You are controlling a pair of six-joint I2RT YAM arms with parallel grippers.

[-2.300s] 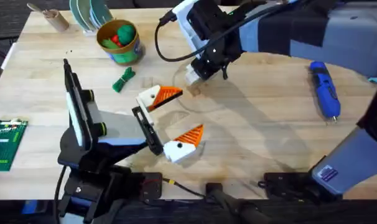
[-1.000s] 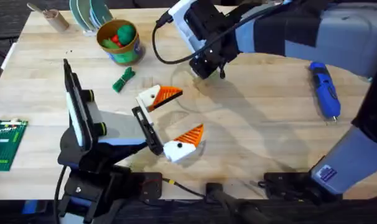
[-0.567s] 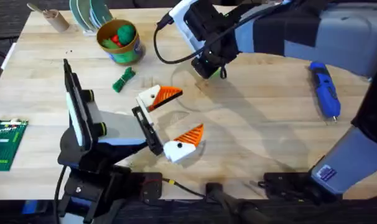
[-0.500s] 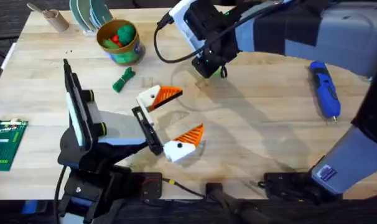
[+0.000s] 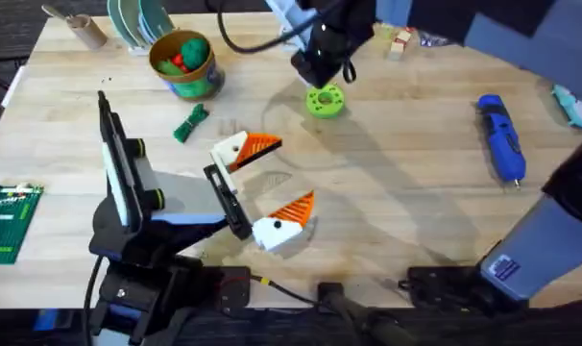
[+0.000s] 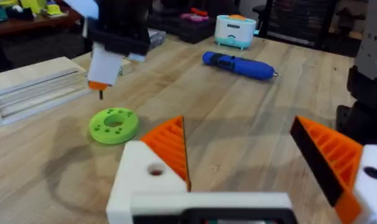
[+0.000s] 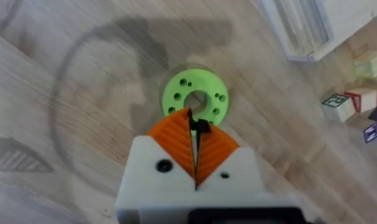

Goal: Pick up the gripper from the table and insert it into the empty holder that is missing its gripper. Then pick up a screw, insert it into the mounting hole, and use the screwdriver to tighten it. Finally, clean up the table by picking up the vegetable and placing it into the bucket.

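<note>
Since the earlier frames the right gripper (image 5: 322, 69) has been raised and drawn toward the far side of the table (image 5: 397, 192), and a lime-green disc (image 5: 325, 100), previously hidden beneath it, has been uncovered. In the right wrist view the orange pads (image 7: 176, 140) are seen pressed together, with a small dark screw (image 7: 201, 126) pinched at their tips, directly above the disc's centre hole. From the left wrist view the same screw (image 6: 101, 94) is seen hanging point-down below the right gripper's closed fingers; it appears to have been lifted out of the disc, which seems to serve as the screw stand.

The left gripper (image 5: 267, 183) is held low over the near middle of the table with its two fingers spread wide. Both white holders (image 6: 145, 180) carry orange ribbed pieces, so the insertion step is judged complete. The wide, steady pose is probably kept so that the mounting hole (image 6: 155, 170) in the holder is presented for the screw.

The screwdriver (image 5: 499, 137) lies untouched at the right, well apart from both grippers. The vegetable (image 5: 190, 123) rests on the wood just near of the bucket (image 5: 182, 65), at the far left; the bucket already holds toy pieces. Screw insertion is judged to be next.
</note>
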